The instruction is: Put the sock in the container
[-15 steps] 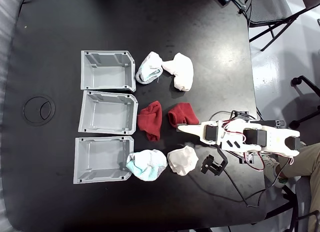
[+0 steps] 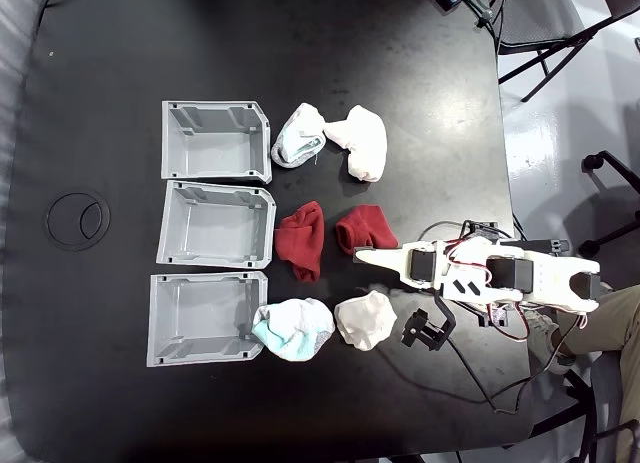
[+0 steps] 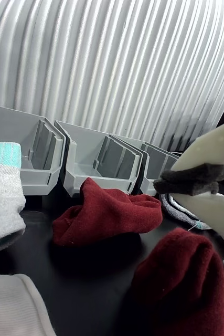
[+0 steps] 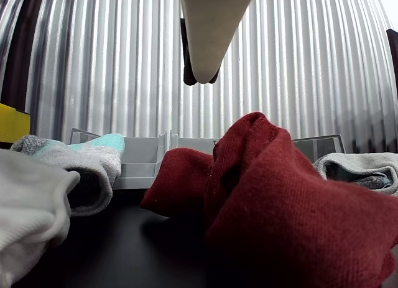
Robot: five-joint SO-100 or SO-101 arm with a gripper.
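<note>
Three look-alike light grey bins stand in a column at the left of the fixed view: top (image 2: 210, 153), middle (image 2: 212, 235), bottom (image 2: 200, 318). Two dark red socks lie to the right of the middle bin, one beside it (image 2: 300, 240) and one further right (image 2: 365, 226). My gripper (image 2: 360, 253) points left, its tip over the lower edge of the right red sock. In the wrist view the gripper (image 3: 167, 185) has its black pads pressed together, shut with nothing in it, above the near red sock (image 3: 185, 278). The other red sock (image 3: 109, 212) lies before the bins (image 3: 98, 157).
A white-and-teal sock (image 2: 298, 135) and a white sock (image 2: 362, 143) lie right of the top bin. Another white-and-teal sock (image 2: 293, 328) and a cream sock (image 2: 365, 318) lie right of the bottom bin. Cables (image 2: 480, 373) trail behind the arm; the black table's right edge (image 2: 515, 183) is close.
</note>
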